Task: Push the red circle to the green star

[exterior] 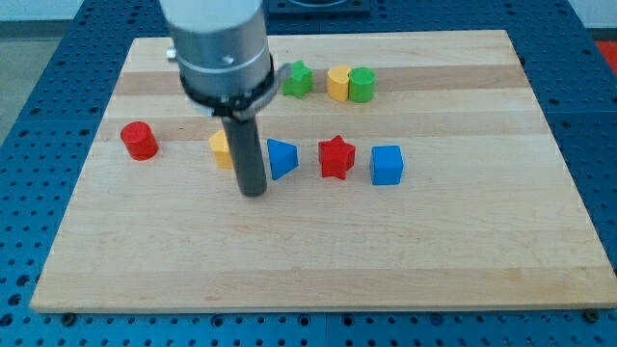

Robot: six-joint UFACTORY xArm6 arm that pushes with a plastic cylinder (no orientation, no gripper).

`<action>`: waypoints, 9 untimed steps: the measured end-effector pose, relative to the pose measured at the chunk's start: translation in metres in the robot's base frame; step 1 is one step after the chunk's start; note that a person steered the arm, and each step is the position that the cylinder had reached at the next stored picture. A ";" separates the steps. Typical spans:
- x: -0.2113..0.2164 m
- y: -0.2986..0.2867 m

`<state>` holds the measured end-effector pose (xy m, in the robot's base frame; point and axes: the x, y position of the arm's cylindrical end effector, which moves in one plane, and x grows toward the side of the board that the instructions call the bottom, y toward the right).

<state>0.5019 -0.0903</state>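
Note:
The red circle (pixel 139 140) sits near the view's left edge of the wooden board (pixel 318 260). The green star (pixel 297 79) sits near the view's top, just right of the arm's grey body. My tip (pixel 252 192) is down on the board, well to the right of the red circle and below the green star. It stands just below a yellow block (pixel 222 148), partly hidden by the rod, and at the left of a blue triangle (pixel 281 158).
A red star (pixel 336 156) and a blue cube (pixel 387 165) lie in a row right of the blue triangle. A yellow block (pixel 337 84) and a green circle (pixel 362 85) touch each other near the view's top, right of the green star.

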 end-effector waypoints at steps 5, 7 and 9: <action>-0.095 -0.125; -0.059 -0.147; -0.080 -0.178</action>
<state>0.4218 -0.2685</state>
